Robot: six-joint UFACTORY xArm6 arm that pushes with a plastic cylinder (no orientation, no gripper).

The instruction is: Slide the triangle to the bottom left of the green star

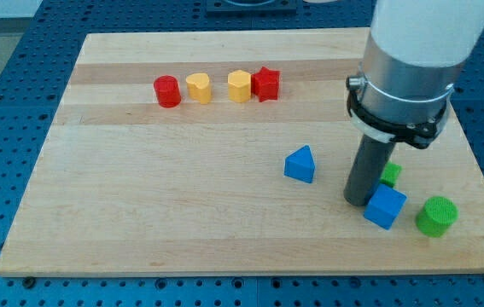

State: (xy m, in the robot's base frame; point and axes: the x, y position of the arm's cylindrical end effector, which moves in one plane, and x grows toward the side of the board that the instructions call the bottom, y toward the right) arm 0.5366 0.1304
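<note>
The blue triangle (300, 164) lies on the wooden board (182, 196), right of centre. The green star (390, 175) is to its right, mostly hidden behind my rod. My tip (358, 201) rests on the board between them, about a block's width right of the triangle and touching or nearly touching the star's left side. A blue cube (385, 206) sits just right of the tip, below the star.
A green cylinder (436, 216) stands near the board's right edge, right of the blue cube. Along the view's top sit a red cylinder (167, 90), a yellow heart (197, 87), a yellow hexagon (239, 86) and a red star (266, 83).
</note>
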